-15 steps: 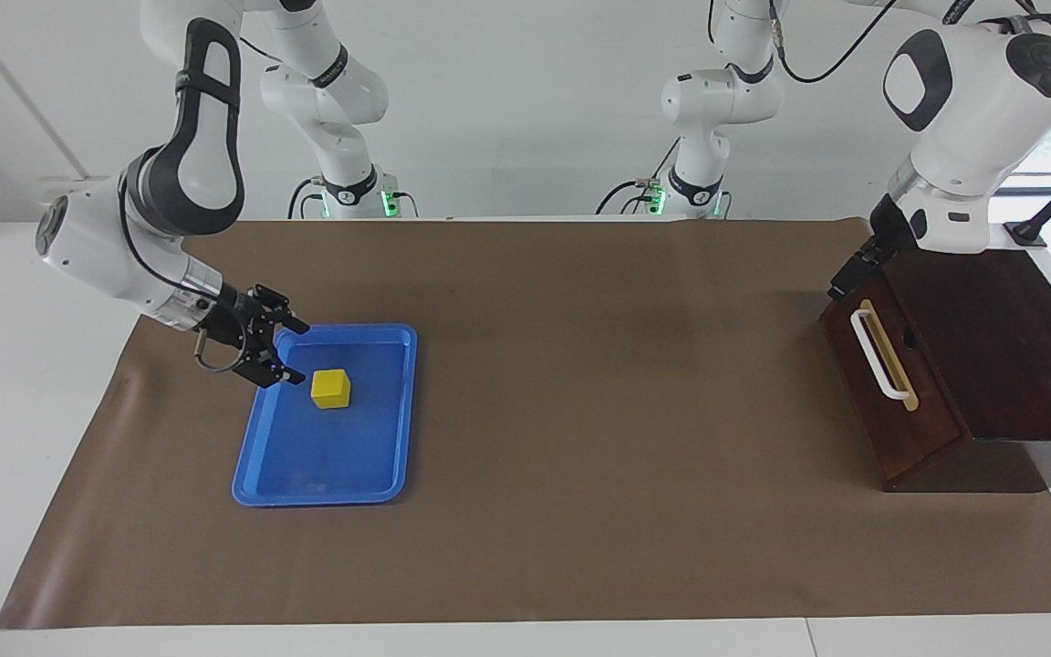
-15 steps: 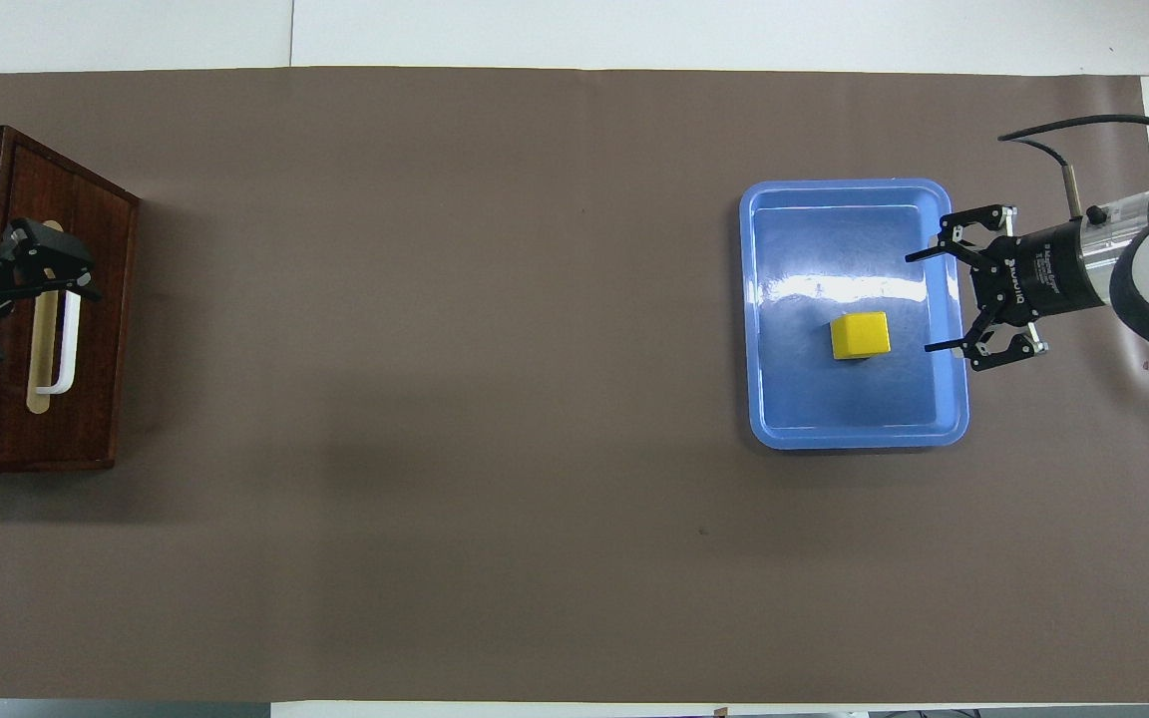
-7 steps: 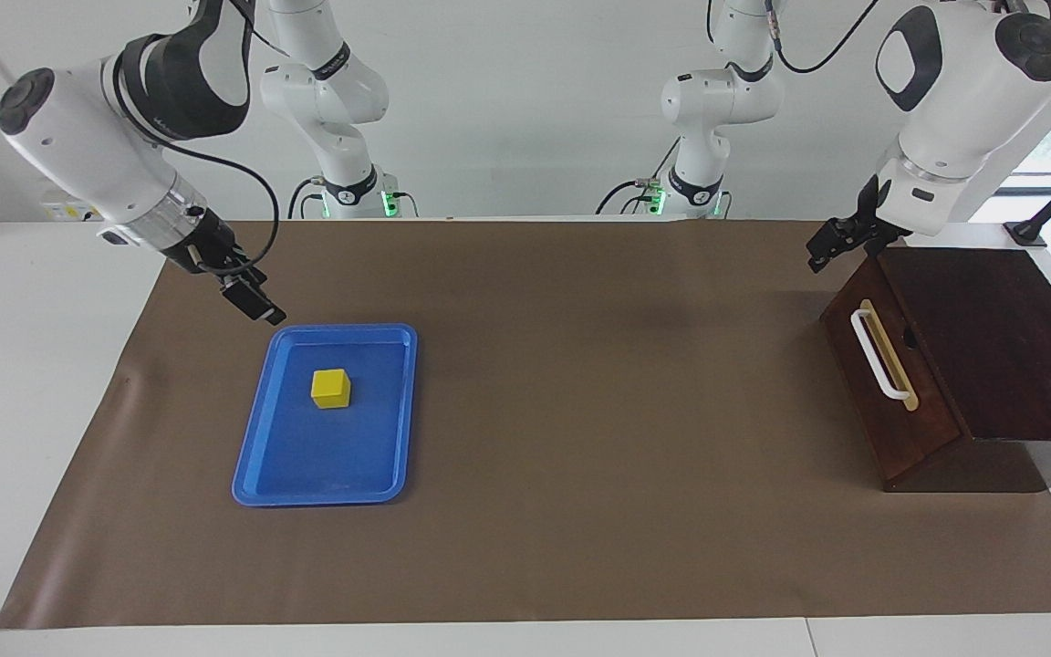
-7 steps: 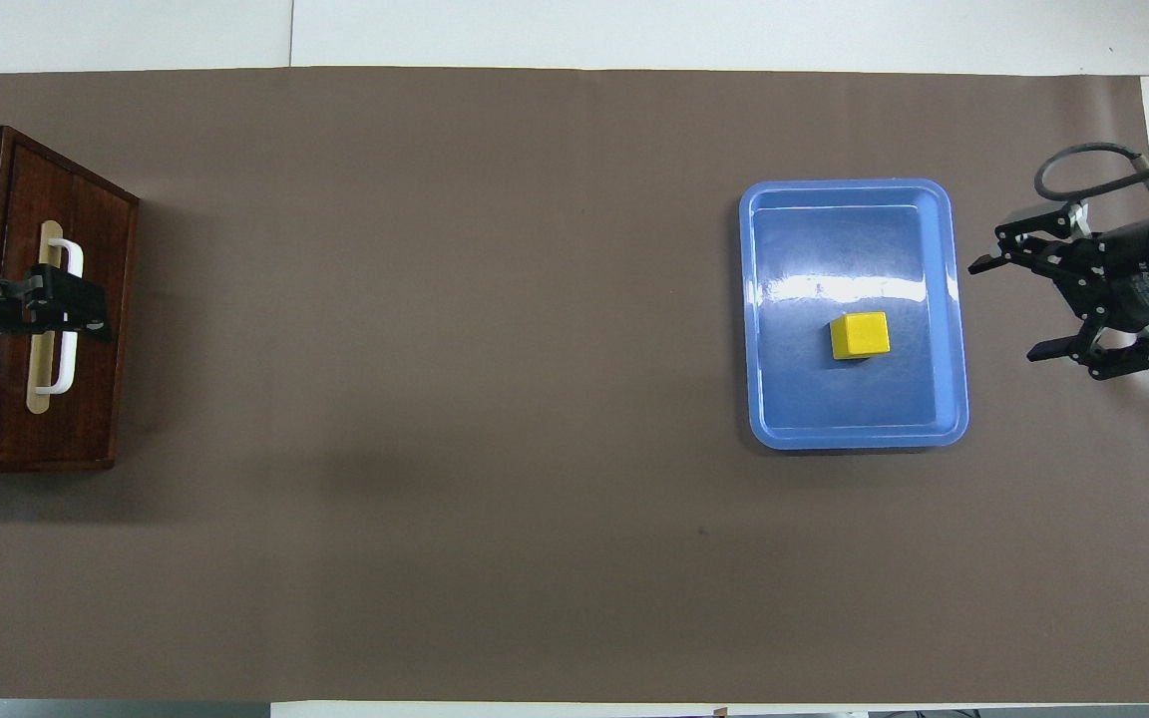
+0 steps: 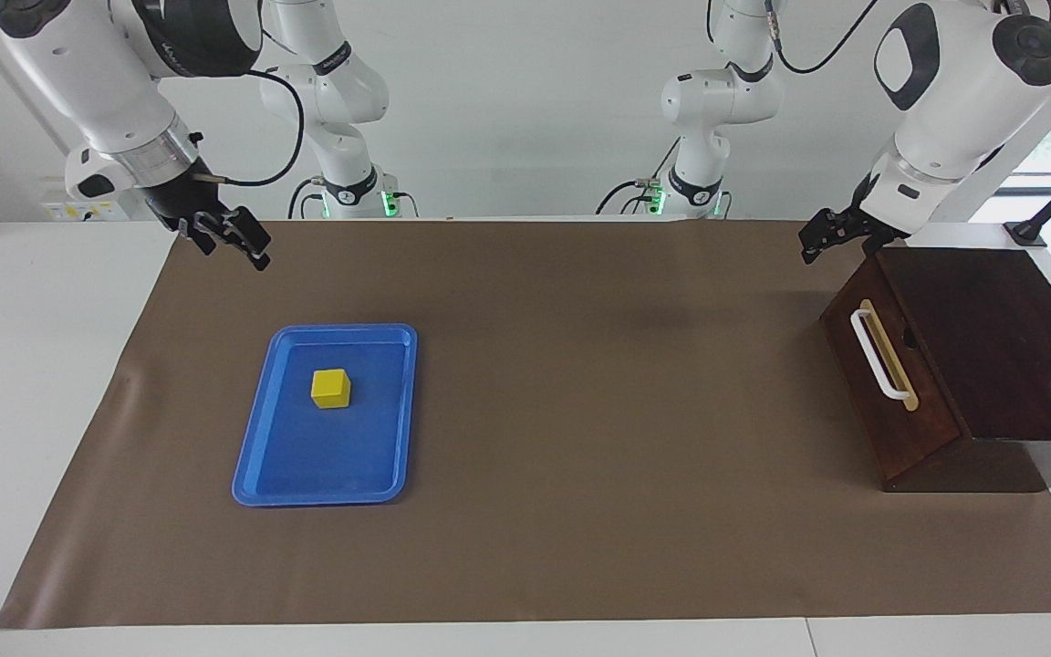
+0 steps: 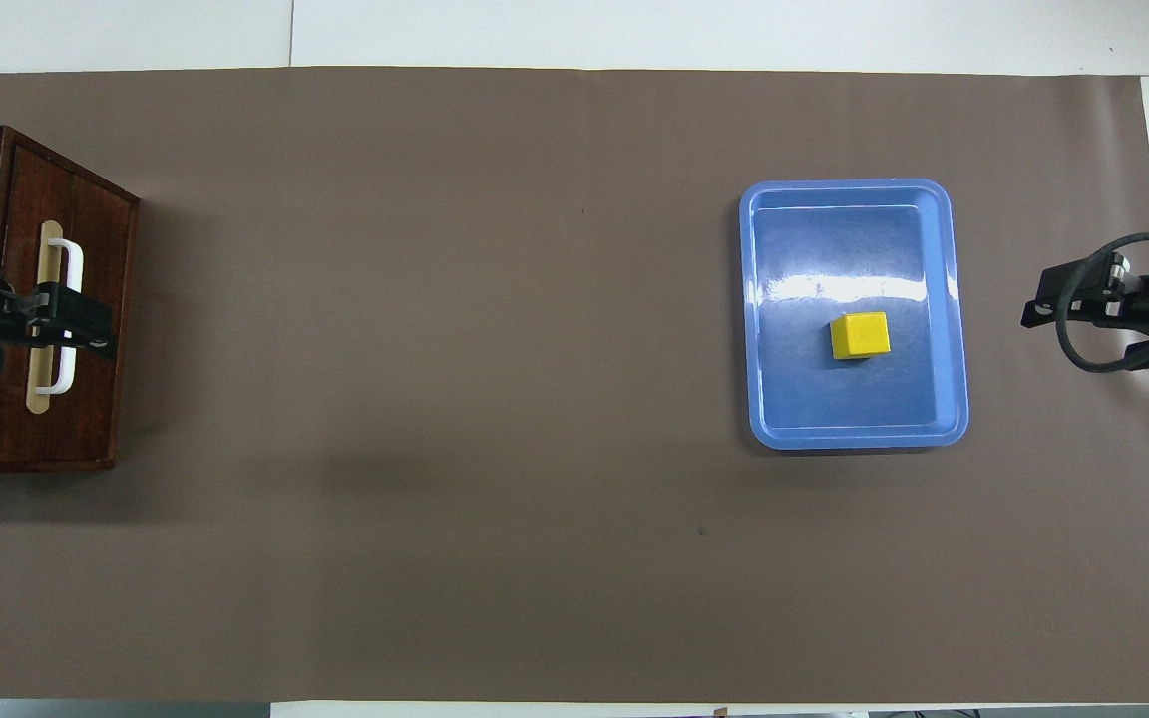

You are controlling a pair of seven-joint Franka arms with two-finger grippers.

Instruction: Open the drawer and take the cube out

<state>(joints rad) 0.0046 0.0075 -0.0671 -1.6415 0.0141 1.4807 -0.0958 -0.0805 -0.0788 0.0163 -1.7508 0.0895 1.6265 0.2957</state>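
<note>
Fingers on both grippers are apart, and neither gripper touches anything.

Toward the right arm's end of the table is the cube [image 5: 331, 388], small and bright yellow. It sits on the floor of the tray [image 5: 306, 474], a flat blue one, in the half nearer the robots and clear of the rim.

That tray lies on a brown mat [image 5: 580, 365] that covers most of a white table [image 5: 33, 411].

Well apart from the tray, at the left arm's end of the table, stands a dark wooden box [image 5: 991, 338]. Its drawer [image 5: 922, 429] is fully shut and its front faces the tray. A white bar handle [image 5: 879, 354] runs along a tan strip on that front.

Raised in the air, the right gripper [image 5: 238, 245] is over the mat near its edge at the right arm's end. It is clear of the tray and well above it. From overhead it shows at the side of the tray with a looped cable [image 6: 1083, 329] beside it.

Near the box, the left gripper [image 5: 817, 245] hangs in the air. From overhead it covers the middle of the handle, but the facing view shows it lifted well clear of it.
</note>
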